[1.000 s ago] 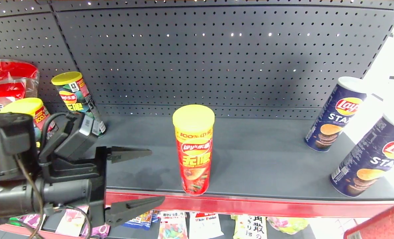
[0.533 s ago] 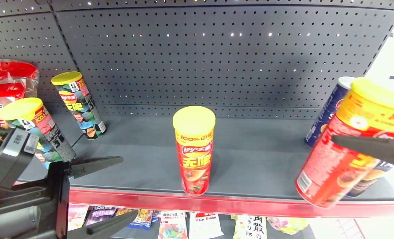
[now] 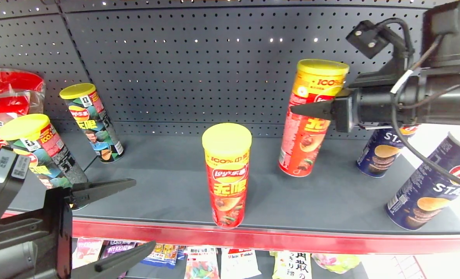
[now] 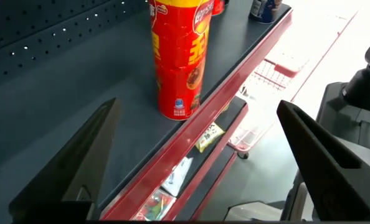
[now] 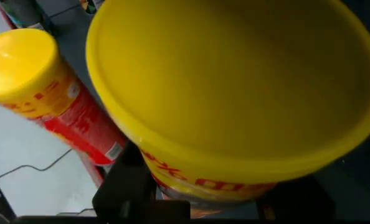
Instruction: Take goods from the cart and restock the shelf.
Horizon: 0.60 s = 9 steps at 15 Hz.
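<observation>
A red chip can with a yellow lid [image 3: 226,174] stands upright at the front middle of the dark shelf [image 3: 167,182]; it also shows in the left wrist view as the red can [image 4: 177,56]. My right gripper [image 3: 316,109] is shut on a second red can with a yellow lid [image 3: 309,128], slightly tilted over the back of the shelf, right of the first. I cannot tell if its base touches the shelf. Its lid [image 5: 235,81] looms close in the right wrist view, with the standing can [image 5: 42,93] beside it. My left gripper [image 3: 144,213] hangs open and holds nothing, off the shelf's front left.
Two green-patterned cans [image 3: 92,122] [image 3: 40,151] and red bags [image 3: 9,93] stand at the left. Two dark blue cans [image 3: 385,151] [image 3: 431,190] stand at the right. A pegboard wall backs the shelf. Snack packets [image 3: 237,263] lie on the lower shelf. A red wire cart [image 4: 278,62] is beyond the shelf edge.
My right gripper has carried the second red can from the shelf's front right edge leftward and deeper over the shelf. The left gripper has moved only a little to the left.
</observation>
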Motion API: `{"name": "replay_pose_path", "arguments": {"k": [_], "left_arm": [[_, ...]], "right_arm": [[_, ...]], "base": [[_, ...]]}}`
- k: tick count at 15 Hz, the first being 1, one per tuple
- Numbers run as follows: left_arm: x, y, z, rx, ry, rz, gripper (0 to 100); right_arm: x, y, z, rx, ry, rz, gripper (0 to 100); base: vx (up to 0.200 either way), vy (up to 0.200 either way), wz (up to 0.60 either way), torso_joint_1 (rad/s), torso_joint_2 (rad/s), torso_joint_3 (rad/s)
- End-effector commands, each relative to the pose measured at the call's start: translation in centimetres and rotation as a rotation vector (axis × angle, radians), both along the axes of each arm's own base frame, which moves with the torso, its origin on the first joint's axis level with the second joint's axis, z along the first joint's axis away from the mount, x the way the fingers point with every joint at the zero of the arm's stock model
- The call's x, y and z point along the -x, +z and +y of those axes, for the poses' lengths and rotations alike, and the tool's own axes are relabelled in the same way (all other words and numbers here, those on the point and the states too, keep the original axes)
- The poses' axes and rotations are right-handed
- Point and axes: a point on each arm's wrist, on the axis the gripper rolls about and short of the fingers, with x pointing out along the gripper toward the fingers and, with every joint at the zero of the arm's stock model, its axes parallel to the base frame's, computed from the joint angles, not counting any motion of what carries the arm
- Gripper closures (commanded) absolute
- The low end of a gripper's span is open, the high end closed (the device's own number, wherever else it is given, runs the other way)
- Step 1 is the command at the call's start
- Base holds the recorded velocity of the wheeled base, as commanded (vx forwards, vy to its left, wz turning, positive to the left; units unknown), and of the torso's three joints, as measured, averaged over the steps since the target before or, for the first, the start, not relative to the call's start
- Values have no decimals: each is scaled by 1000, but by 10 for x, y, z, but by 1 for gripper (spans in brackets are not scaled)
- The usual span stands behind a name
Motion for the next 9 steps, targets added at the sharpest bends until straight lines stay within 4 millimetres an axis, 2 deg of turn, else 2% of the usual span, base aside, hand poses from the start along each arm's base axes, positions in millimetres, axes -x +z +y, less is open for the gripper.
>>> {"name": "replay_pose_path", "arguments": {"k": [1, 9], "left_arm": [[-1, 0, 0, -1, 2, 2, 0], [-1, -1, 0, -6, 23, 6, 0]], "right_arm": [[-39, -23, 28, 9, 31, 27, 100], [-81, -50, 60, 13, 77, 51, 100]], "base": [[0, 0, 0, 0, 0, 0], [0, 0, 0, 0, 0, 0]]}}
